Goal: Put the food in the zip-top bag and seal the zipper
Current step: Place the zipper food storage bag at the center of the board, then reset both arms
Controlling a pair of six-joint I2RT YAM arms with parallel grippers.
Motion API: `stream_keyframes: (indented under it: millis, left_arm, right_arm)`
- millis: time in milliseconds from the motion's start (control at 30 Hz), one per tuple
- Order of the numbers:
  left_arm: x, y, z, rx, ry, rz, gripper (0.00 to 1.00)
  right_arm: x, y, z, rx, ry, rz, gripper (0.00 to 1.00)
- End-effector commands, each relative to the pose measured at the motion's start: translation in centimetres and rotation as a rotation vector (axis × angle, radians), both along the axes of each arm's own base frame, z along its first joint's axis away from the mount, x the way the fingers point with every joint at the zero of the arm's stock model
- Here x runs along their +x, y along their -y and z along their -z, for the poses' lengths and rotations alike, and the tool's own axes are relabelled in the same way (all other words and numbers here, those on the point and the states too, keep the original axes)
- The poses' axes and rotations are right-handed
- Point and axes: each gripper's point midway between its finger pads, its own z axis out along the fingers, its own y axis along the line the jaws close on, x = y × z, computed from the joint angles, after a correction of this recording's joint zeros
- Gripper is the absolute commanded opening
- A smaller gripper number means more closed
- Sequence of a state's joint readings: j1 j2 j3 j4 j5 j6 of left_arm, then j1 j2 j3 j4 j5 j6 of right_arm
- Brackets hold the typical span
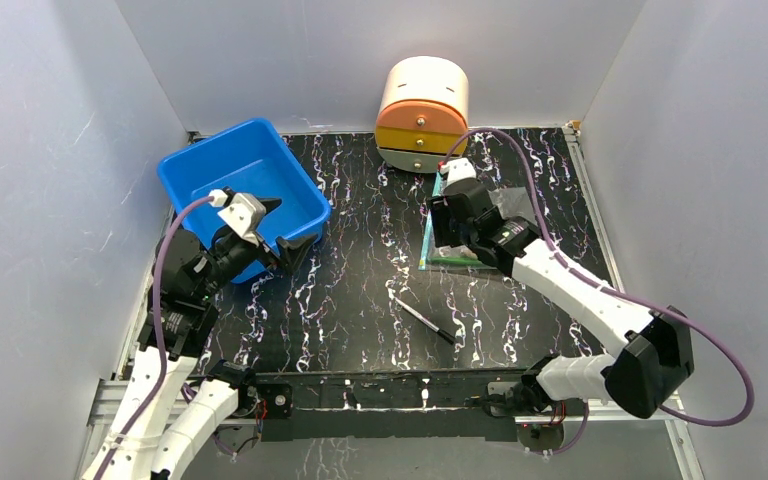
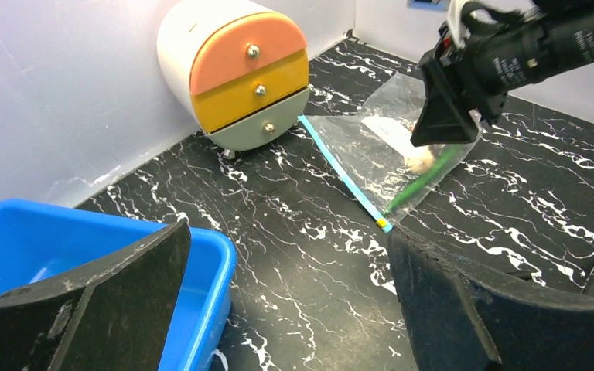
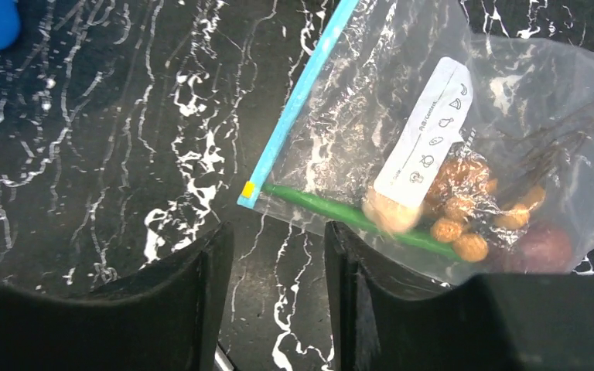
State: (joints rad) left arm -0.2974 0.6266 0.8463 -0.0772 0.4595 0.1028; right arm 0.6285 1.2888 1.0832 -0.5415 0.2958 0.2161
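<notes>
The zip-top bag [image 3: 402, 93] lies flat on the black marbled table, and it also shows in the top view [image 1: 452, 252] and the left wrist view [image 2: 371, 143]. Its teal zipper [image 3: 298, 100] runs along the left edge. The food lies inside at the near end: brown balls on a twig [image 3: 458, 202], a tan lump [image 3: 387, 210], a dark purple lump [image 3: 545, 247] and a long green piece [image 3: 332, 209]. My right gripper [image 3: 278, 259] is open and empty, well above the bag. My left gripper [image 1: 285, 228] is open and empty beside the blue tray [image 2: 286, 309].
A blue plastic tray [image 1: 245, 170] stands at the back left, its rim under my left fingers [image 2: 201, 263]. A small drawer unit with orange and yellow fronts [image 1: 422, 110] stands at the back centre. A thin white pen with a black end [image 1: 425, 320] lies on the table near the front.
</notes>
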Motion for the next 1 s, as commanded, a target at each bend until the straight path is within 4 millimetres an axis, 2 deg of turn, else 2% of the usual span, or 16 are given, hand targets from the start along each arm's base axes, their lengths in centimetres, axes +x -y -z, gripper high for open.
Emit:
stream_keyframes:
  millis: [0, 133, 267, 500, 600, 767, 967]
  left_arm:
    - [0.6, -0.1, 0.9, -0.031, -0.055, -0.024, 0.98]
    - [1.3, -0.2, 1.3, -0.102, -0.133, -0.073, 0.98]
    - [1.9, -0.4, 1.4, -0.16, -0.218, -0.118, 0.98]
    - [3.8, -1.8, 2.7, -0.253, -0.442, -0.306, 0.98]
    - [3.9, -2.1, 2.9, -0.262, -0.478, -0.337, 0.98]
    - [3.1, -1.6, 1.9, -0.27, -0.45, -0.289, 0.98]
    - [2.2, -1.5, 0.5, -0.304, -0.378, -0.249, 0.98]
  right_arm:
    - [0.0, -1.5, -5.8, 0.155, 0.115, -0.037, 0.47]
    - [-1.4, -1.6, -8.1, 0.22, 0.139, -0.073, 0.66]
    - [-2.9, -1.3, -10.8, 0.283, 0.176, -0.09, 0.97]
    - [-5.4, 0.0, -16.1, 0.429, 0.268, -0.074, 0.98]
    - [-6.9, 0.4, -18.1, 0.506, 0.328, -0.101, 0.98]
    - [-8.3, 1.7, -19.3, 0.573, 0.387, -0.075, 0.98]
    - [-8.9, 2.0, -18.9, 0.605, 0.365, -0.055, 0.98]
